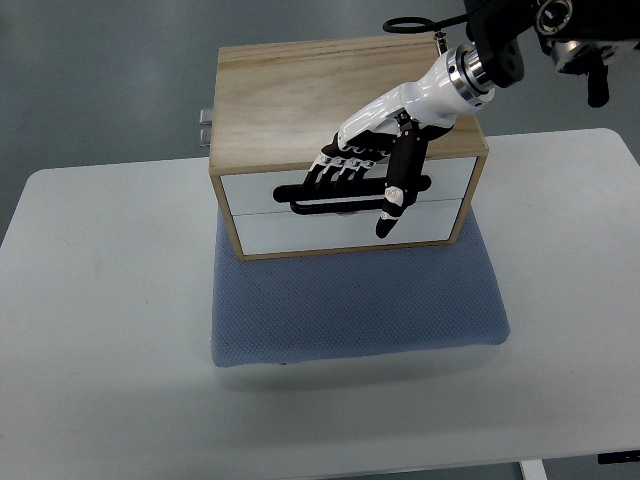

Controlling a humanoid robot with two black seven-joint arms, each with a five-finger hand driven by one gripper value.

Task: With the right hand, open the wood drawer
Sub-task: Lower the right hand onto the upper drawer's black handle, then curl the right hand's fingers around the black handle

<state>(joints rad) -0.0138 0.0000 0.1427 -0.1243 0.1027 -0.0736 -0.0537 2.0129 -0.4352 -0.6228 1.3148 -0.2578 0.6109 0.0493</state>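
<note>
1. The wood drawer [345, 190] sits closed in its box on a blue mat [355, 300] at mid-counter [100, 300].
2. The right hand [375, 165] reaches in from upper right, fingers [335, 172] at the black handle [355, 193], still open and not gripping it.
3. The handle runs left-right; the pull would likely come toward the camera.
4. No left hand shows.

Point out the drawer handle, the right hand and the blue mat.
handle [300, 194]: top view, left end of the black bar.
right hand [375, 150]: top view, knuckles.
mat [360, 305]: top view, bare front area.
</note>
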